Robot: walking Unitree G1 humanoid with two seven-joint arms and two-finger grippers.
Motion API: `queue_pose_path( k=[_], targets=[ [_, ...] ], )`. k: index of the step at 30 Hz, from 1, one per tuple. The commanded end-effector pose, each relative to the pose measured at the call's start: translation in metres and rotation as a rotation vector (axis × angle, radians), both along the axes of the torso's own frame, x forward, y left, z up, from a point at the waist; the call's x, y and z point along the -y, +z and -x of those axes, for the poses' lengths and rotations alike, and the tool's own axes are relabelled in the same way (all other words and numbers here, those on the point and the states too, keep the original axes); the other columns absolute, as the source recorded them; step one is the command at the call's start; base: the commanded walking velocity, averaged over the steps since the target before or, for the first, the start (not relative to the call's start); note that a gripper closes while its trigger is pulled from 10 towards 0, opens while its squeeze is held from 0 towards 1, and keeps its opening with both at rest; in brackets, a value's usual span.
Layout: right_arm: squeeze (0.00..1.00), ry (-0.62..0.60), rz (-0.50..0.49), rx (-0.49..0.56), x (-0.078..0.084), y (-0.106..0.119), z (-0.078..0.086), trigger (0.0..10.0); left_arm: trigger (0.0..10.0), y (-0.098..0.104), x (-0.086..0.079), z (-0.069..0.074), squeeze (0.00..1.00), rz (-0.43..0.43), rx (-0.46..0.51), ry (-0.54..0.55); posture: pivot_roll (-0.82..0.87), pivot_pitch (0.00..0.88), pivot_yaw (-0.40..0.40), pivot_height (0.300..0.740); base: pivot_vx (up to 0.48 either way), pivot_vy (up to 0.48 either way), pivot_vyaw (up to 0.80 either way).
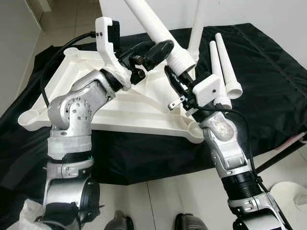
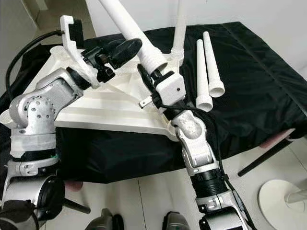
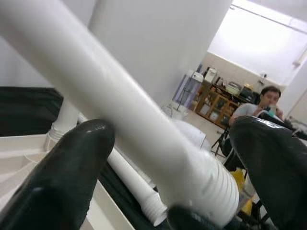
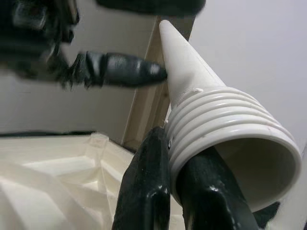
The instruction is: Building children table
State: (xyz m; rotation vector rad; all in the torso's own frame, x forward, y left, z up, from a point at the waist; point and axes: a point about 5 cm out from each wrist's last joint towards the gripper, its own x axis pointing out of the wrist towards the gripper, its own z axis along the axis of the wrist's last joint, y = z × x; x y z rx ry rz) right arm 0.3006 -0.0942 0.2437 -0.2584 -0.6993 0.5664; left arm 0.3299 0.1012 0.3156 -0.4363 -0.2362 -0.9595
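An upturned white tabletop (image 1: 139, 108) lies on a black cloth (image 1: 268, 96). One white leg (image 1: 197, 26) stands upright in its far corner socket. A second leg (image 1: 158, 28) slants over the tabletop, ribbed end (image 4: 225, 129) lowest. My right gripper (image 1: 181, 73) is shut on that ribbed end, one finger inside the hollow end, the other outside against the threads. My left gripper (image 1: 154, 60) sits just left of the same leg, open, its two fingers (image 3: 62, 182) straddling the shaft (image 3: 110, 96). Two more legs (image 1: 221, 67) lie loose on the cloth to the right.
The cloth's front edge drops to a tiled floor (image 1: 168, 196). A white round base (image 2: 280, 196) and a dark pole (image 2: 268, 155) sit on the floor at the right. A seated person (image 3: 261, 103) is far back in the left wrist view.
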Motion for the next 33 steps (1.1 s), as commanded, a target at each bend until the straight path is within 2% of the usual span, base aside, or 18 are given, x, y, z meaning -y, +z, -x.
queue_pose_path(
  k=[1,6,7,8,12,17,20,21,22,25,27,33],
  targets=[
    [0.0,0.039,0.026,0.009,-0.003,-0.004,0.006,10.0,10.0,-0.003,-0.002,-0.006,1.0,-0.036,-0.05,0.027,-0.05,0.063,0.068,0.74,0.0,0.0,0.0],
    [0.0,0.041,0.047,0.006,-0.001,-0.008,0.007,10.0,10.0,-0.012,-0.003,-0.015,1.0,-0.083,-0.12,0.081,-0.05,0.061,0.068,0.74,0.0,0.0,0.0],
    [0.0,0.044,0.053,0.001,-0.001,-0.01,0.008,10.0,10.0,-0.015,-0.005,-0.019,0.0,-0.084,-0.16,0.113,-0.06,0.052,0.071,0.74,0.0,0.0,0.0],
    [0.0,0.044,0.053,0.001,-0.001,-0.01,0.008,10.0,10.0,-0.015,-0.005,-0.019,0.0,-0.084,-0.16,0.113,-0.06,0.052,0.071,0.74,0.0,0.0,0.0],
    [0.0,0.031,0.083,-0.008,0.0,-0.019,0.011,10.0,10.0,-0.022,-0.009,-0.031,0.0,-0.092,-0.26,0.153,-0.07,0.044,0.077,0.74,0.0,0.0,0.0],
    [0.0,0.032,0.093,-0.017,0.0,-0.024,0.013,10.0,10.0,-0.023,-0.013,-0.035,0.0,-0.094,-0.28,0.183,-0.08,0.039,0.085,0.74,0.0,0.0,0.0],
    [0.0,0.054,0.132,-0.054,-0.001,-0.035,0.016,10.0,10.0,-0.021,-0.016,-0.039,0.0,-0.041,-0.329,0.182,-0.08,0.039,0.087,0.74,0.0,0.0,0.0],
    [0.0,0.065,0.163,-0.07,-0.002,-0.041,0.018,10.0,10.0,-0.019,-0.018,-0.041,0.0,0.01,-0.375,0.159,-0.08,0.039,0.087,0.74,0.0,0.0,0.0],
    [0.0,0.065,0.163,-0.07,-0.002,-0.041,0.018,10.0,10.0,-0.019,-0.018,-0.041,0.0,0.01,-0.375,0.159,-0.08,0.039,0.087,0.74,0.0,0.0,0.0],
    [0.0,0.038,0.276,-0.04,0.004,-0.061,0.028,10.0,10.0,-0.017,-0.03,-0.049,0.0,0.154,-0.509,0.118,-0.08,0.048,0.096,0.74,0.0,0.0,0.0],
    [0.0,0.024,0.299,-0.025,0.005,-0.064,0.03,10.0,10.0,-0.016,-0.032,-0.051,0.0,0.183,-0.534,0.11,-0.08,0.051,0.098,0.74,0.0,0.0,0.0],
    [0.0,-0.047,0.313,0.039,0.013,-0.065,0.03,10.0,10.0,-0.013,-0.035,-0.051,0.0,0.202,-0.534,0.099,-0.08,0.062,0.109,0.74,0.0,0.0,0.0]
  ],
)
